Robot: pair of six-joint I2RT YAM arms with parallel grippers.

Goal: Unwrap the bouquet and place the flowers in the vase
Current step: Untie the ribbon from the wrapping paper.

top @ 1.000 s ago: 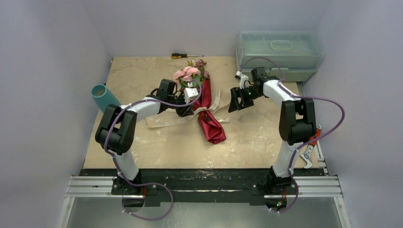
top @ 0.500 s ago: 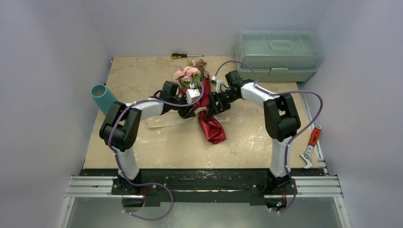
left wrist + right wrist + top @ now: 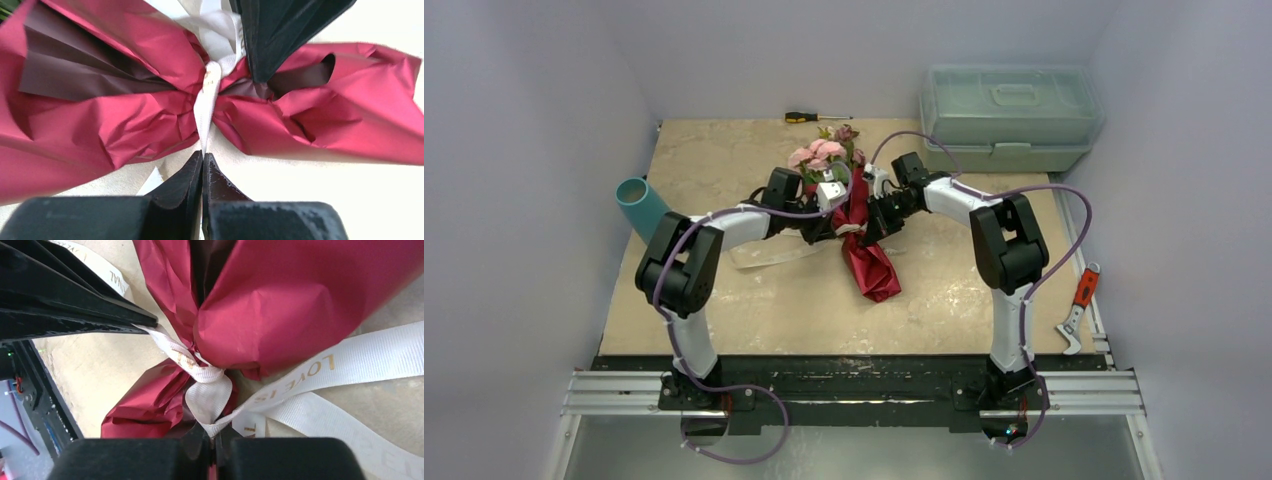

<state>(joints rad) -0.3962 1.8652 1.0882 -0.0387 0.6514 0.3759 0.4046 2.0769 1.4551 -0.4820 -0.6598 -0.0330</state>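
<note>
Seen from above, both arms cover the tied waist of the bouquet, which lies mid-desk. The left hand is pressed together on the cream ribbon. The right hand pinches the ribbon's loop.

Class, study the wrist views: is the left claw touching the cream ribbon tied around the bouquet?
Touching. The left wrist view shows the left claw shut on the ribbon, with a strand running straight down into its closed tips.
</note>
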